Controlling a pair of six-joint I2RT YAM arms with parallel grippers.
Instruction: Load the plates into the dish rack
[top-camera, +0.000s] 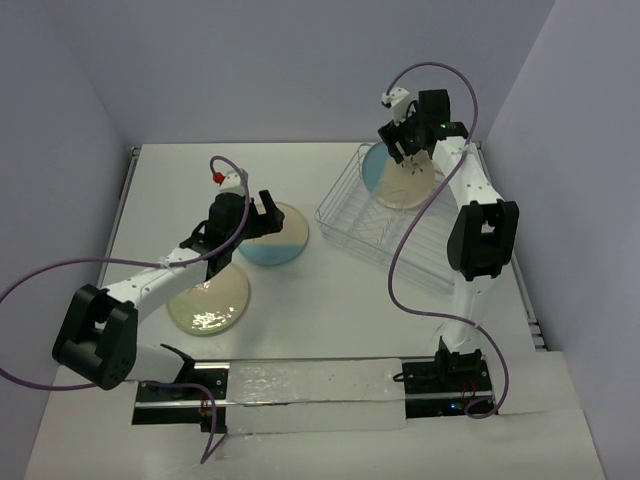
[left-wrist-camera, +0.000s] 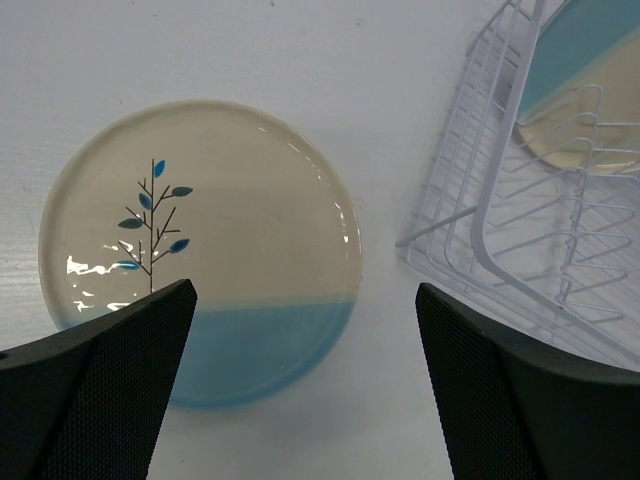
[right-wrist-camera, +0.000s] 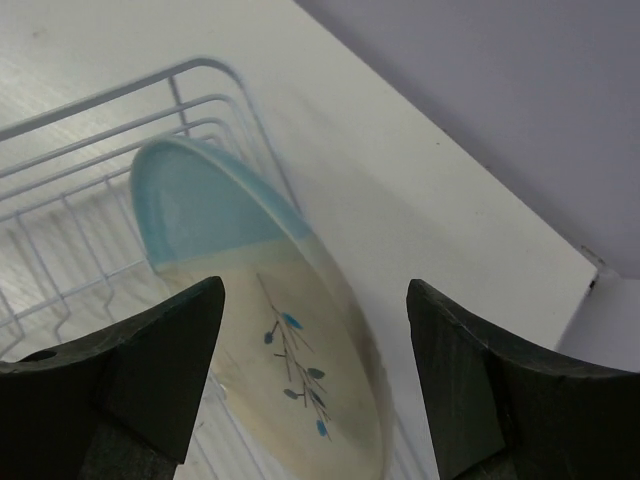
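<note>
One cream and light-blue plate (top-camera: 395, 182) with a sprig motif stands tilted on edge in the far end of the wire dish rack (top-camera: 345, 225). My right gripper (top-camera: 405, 148) hovers open just above its top rim, with the plate (right-wrist-camera: 270, 340) showing between the spread fingers, not gripped. A second cream and blue plate (top-camera: 285, 240) lies flat on the table left of the rack. My left gripper (top-camera: 252, 225) is open over it, with the plate (left-wrist-camera: 220, 250) below and ahead of the fingers. A plain cream plate (top-camera: 208, 300) lies flat nearer the left arm.
The rack (left-wrist-camera: 480, 240) sits at an angle on the right half of the white table, with upright divider prongs inside. The rack's far corner (right-wrist-camera: 200, 70) is close to the back wall. The right side wall stands just beyond the rack.
</note>
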